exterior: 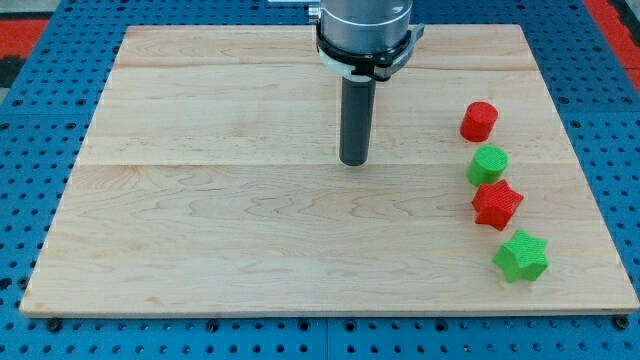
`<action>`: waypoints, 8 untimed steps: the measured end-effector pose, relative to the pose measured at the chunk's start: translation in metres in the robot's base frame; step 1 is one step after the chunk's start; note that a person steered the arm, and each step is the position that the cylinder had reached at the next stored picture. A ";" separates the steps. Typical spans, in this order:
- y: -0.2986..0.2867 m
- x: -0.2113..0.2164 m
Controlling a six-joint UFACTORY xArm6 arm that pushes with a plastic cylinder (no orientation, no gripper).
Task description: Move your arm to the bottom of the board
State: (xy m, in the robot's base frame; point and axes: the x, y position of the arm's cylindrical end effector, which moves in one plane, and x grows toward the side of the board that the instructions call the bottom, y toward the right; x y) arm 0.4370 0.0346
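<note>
And here we are at the wooden board [200, 230], pale and wide, lying on a blue perforated table [30, 110]. My tip [354, 162] sits on the upper middle of the board, the dark rod [356, 115] dropping straight down from the silver arm mount [365, 30] at the view's top. No jaws on this arm at all, just the plain rod, and it has hold of nothing. Over on the view's right, four blocks run down in a loose column: a red cylinder [479, 121] at the top, a green block [488, 164] just below it, possibly a cylinder too, though its outline is hard to read, then a red star [496, 204] touching or nearly touching that green one, and a green star [521, 256] lowest, near the board's right edge. The tip stands well apart from all four, off to their left, roughly level with the green block. The bottom of the board lies far below the tip in the view, bare wood between.
</note>
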 end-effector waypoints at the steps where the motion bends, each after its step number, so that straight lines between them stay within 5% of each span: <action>1: 0.000 0.000; 5: 0.044 -0.012; 8: 0.064 0.099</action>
